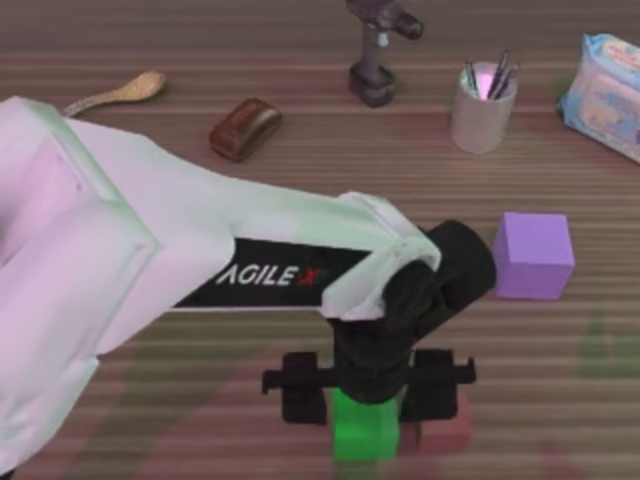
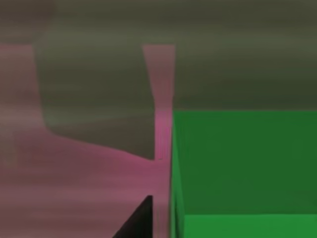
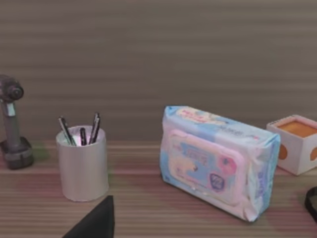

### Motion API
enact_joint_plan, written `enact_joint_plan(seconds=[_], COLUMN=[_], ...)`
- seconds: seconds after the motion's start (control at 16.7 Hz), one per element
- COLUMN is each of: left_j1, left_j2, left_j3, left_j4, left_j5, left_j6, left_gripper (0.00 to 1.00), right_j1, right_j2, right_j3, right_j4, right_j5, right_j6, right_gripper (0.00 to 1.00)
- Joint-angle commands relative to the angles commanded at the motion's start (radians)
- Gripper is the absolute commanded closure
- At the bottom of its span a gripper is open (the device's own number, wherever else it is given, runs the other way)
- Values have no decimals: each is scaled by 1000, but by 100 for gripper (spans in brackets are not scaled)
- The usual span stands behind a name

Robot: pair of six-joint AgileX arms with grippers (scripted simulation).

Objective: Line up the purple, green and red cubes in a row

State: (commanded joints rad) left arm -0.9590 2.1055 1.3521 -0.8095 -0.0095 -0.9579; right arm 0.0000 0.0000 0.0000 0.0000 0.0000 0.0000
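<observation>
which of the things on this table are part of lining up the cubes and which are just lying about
Part of the job:
purple cube
green cube, under the left claw
red cube, right beside the green one

Just lying about:
wooden spoon
brown block
drill
pen cup
wipes pack
orange-topped box

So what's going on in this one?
The left arm reaches across the table with its left gripper down over the green cube near the front edge, fingers on either side of it. The red cube sits right beside the green one, partly hidden under the gripper. The purple cube stands apart, farther back on the right, so the row is not yet complete. Whether the gripper is clamped on the green cube cannot be told. The right arm is out of the top view.
</observation>
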Motion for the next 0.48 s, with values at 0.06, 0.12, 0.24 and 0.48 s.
enact_joint_plan(seconds=[0.06,0.12,0.24,0.48], left_j1=[0,0,0,0], left_j2=[0,0,0,0], left_j3=[0,0,0,0], left_j4=[0,0,0,0], left_j5=[0,0,0,0], left_j6=[0,0,0,0], left_gripper=[0,0,0,0], right_j1=[0,0,0,0], right_j2=[0,0,0,0], right_j3=[0,0,0,0], right_j4=[0,0,0,0], right_j5=[0,0,0,0], right_j6=[0,0,0,0], right_gripper=[0,0,0,0])
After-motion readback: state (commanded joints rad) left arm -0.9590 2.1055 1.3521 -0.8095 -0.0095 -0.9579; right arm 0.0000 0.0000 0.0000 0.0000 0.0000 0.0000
